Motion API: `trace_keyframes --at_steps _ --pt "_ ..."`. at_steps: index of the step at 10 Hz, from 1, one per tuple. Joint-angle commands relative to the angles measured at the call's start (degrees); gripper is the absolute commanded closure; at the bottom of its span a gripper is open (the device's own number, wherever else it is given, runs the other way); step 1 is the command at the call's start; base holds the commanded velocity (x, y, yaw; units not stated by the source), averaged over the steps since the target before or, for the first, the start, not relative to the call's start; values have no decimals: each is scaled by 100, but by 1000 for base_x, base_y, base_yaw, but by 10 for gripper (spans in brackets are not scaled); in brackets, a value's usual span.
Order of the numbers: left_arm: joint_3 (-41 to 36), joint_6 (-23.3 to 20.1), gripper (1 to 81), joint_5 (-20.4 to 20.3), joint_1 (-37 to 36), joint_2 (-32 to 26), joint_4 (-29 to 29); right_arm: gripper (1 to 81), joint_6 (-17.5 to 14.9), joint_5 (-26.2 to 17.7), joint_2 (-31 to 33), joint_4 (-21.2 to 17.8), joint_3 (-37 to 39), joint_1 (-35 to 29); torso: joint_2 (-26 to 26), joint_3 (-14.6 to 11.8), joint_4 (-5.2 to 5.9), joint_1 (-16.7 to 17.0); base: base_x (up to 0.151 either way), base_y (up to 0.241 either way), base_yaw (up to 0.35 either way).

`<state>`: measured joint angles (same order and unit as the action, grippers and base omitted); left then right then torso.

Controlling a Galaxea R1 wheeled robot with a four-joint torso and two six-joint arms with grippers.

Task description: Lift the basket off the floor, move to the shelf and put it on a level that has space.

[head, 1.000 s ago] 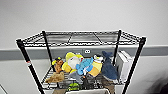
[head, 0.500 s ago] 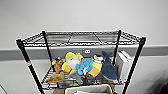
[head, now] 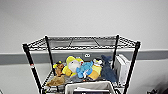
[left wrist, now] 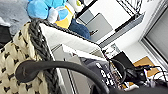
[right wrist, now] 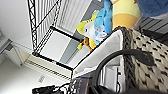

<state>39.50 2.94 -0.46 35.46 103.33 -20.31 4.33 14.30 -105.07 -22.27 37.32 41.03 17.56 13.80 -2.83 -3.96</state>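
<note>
While basket (head: 87, 87) nears shelf (head: 82, 45), top level (head: 75, 42) bare; pincer grip indiscernible.

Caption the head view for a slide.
Cream basket raised before the black wire shelf, plush toys on the tier below its bare top level.
</note>
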Motion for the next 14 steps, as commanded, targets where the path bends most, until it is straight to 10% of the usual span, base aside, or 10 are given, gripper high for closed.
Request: trace_keyframes --at_steps 1,14 --pt "-451 110 811 20 -966 -127 45 811 51 -50 203 4 -516 -942 -2 13 0 -2 0 0 0" --pt "-952 1613 811 530 -3251 -338 45 811 86 -700 581 -1447 -946 -3219 9 -85 0 11 0 0 0"
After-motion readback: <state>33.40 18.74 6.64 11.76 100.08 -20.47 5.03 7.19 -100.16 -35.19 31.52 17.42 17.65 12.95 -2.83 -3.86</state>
